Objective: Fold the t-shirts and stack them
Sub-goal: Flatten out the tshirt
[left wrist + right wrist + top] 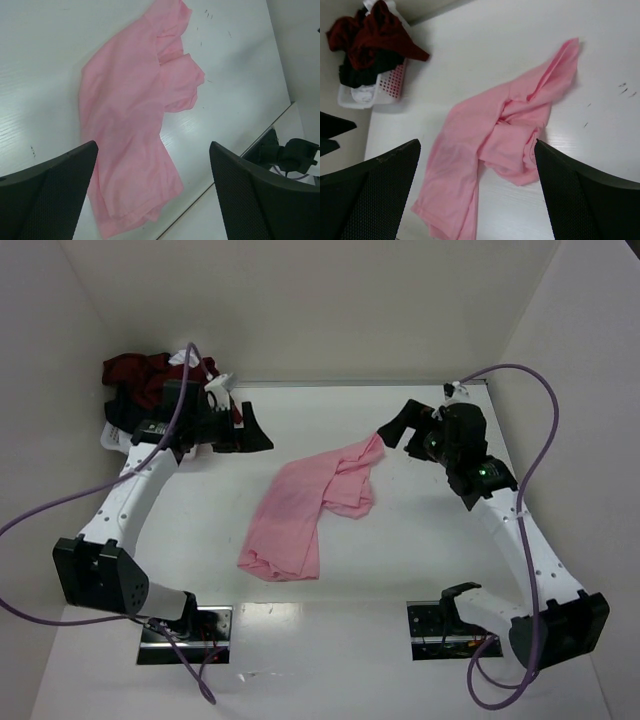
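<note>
A light pink t-shirt [300,505] lies crumpled in a long diagonal strip in the middle of the white table; it also shows in the left wrist view [135,115] and in the right wrist view [495,140]. My left gripper [250,430] is open and empty, above the table left of the shirt's far end. My right gripper [395,430] is open and empty, just right of the shirt's far tip. Dark red [140,372], black and white shirts are heaped in a basket at the far left, also seen in the right wrist view [370,35].
The small white plastic basket [385,90] stands in the far left corner against the wall. White walls close the table on the left, back and right. Purple cables [545,440] loop beside both arms. Two metal base plates [185,632] sit at the near edge.
</note>
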`<state>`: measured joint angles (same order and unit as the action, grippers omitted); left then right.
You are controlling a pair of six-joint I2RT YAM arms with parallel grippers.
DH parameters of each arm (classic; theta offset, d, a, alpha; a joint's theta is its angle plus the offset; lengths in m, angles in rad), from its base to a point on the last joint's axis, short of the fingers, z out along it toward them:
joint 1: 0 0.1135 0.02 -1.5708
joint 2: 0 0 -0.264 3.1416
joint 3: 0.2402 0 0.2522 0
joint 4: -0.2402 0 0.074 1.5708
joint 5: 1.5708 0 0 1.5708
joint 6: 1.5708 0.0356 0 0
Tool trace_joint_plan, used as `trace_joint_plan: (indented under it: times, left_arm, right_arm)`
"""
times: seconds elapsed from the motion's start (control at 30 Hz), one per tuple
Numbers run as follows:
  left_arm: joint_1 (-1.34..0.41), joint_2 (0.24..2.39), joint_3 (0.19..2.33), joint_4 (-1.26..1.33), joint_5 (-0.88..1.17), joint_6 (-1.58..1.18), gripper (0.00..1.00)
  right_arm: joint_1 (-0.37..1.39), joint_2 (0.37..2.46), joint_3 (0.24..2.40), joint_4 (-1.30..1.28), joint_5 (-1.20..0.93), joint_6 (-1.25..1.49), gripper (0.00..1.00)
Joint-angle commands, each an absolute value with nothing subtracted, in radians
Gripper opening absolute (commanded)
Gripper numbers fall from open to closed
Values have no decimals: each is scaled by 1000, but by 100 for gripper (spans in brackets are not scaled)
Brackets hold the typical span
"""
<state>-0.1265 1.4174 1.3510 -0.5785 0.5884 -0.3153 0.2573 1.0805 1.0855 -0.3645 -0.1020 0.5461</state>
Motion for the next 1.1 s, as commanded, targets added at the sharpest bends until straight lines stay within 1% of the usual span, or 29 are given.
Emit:
trace_joint_plan:
  times: [0.0, 0.03, 0.07, 0.17, 0.2, 0.27, 0.3, 0.43, 0.5, 0.53, 0.63, 0.8, 0.93, 1.07]
  left_arm:
    - [-211, 1388, 1313, -583, 537, -285, 100]
    - [-245, 1411, 1313, -583, 511, -285, 100]
    - [-318, 1420, 1302, -597, 479, -285, 100]
    - [-434, 1465, 1290, -626, 381, -301, 100]
    - [-502, 1485, 1276, -644, 297, -322, 100]
    - [-573, 1503, 1276, -672, 179, -350, 100]
    - [-648, 1525, 1276, -711, 41, -379, 100]
    - [-756, 1583, 1285, -805, -186, -480, 100]
    - [-770, 1583, 1260, -824, -207, -520, 100]
    - [-781, 1583, 1235, -824, -192, -560, 96]
    - [-833, 1531, 1198, -799, -163, -603, 93]
    - [-900, 1555, 1145, -810, -110, -667, 89]
    - [-939, 1577, 1134, -810, -83, -689, 78]
    - [-953, 1595, 1111, -810, -83, -725, 77]
  right_arm:
    - [253, 1120, 1069, -339, -132, 545, 100]
    - [253, 1156, 1060, -310, -132, 545, 100]
    - [253, 1173, 1060, -293, -121, 558, 100]
    - [253, 1259, 1081, -259, -95, 568, 100]
    - [253, 1284, 1094, -250, -83, 568, 100]
    - [253, 1359, 1140, -250, -67, 555, 100]
    - [253, 1380, 1155, -250, -67, 545, 100]
    - [253, 1436, 1206, -241, -45, 545, 100]
    - [253, 1446, 1216, -232, -35, 545, 100]
    - [253, 1447, 1226, -232, -35, 554, 100]
    - [253, 1447, 1226, -232, -48, 554, 100]
    - [253, 1456, 1207, -241, -48, 554, 100]
    - [253, 1465, 1189, -241, -57, 554, 100]
    - [253, 1474, 1180, -241, -57, 554, 100]
